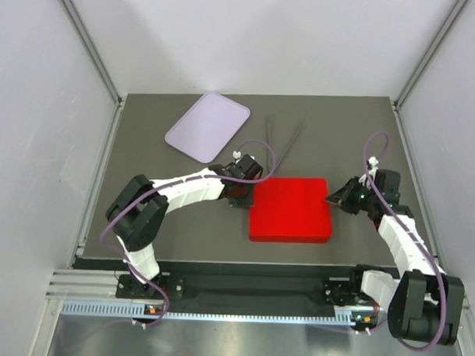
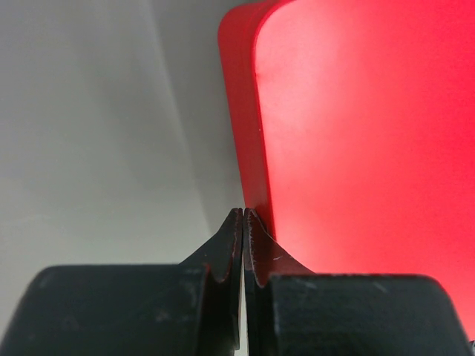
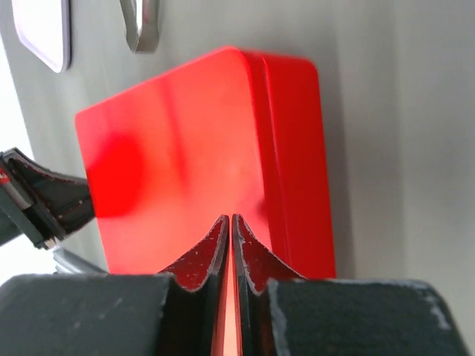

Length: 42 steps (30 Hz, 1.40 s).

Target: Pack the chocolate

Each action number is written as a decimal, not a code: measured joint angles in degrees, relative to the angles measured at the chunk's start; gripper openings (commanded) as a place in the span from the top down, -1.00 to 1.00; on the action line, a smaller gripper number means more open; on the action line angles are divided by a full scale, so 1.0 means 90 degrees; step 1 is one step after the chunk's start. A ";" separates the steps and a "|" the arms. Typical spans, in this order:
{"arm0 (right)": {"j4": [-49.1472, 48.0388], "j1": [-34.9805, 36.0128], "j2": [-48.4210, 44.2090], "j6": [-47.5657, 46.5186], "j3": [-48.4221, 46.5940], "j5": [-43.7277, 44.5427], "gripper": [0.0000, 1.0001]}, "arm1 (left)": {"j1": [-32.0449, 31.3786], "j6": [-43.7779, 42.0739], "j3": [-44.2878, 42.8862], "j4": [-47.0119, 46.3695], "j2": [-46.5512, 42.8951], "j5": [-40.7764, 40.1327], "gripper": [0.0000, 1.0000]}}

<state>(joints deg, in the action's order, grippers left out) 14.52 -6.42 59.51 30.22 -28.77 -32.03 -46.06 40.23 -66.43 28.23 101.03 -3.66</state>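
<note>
Hiding its inside, red box (image 1: pixel 290 209), fingers (image 2: pixel 223 256) pinched

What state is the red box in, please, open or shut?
Shut. The red box shows one flat top, flush all round, with only a thin seam along its side.

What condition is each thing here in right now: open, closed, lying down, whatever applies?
Red box: closed, lying flat.
Lavender tray: lying flat behind the box.
Tongs: lying flat behind the box, not held.
Left gripper: shut, holding nothing, tips at the box's left side.
Right gripper: shut, holding nothing, tips at the box's right side.
</note>
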 measured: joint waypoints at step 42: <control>-0.1430 0.1367 0.2254 0.0090 -0.1076 0.0228 0.98 | 0.0289 0.0522 0.0644 -0.1802 -0.0699 0.0906 1.00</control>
<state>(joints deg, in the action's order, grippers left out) 1.65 5.89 79.79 31.03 -38.46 -29.98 -43.46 44.93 -60.64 12.01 94.74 4.49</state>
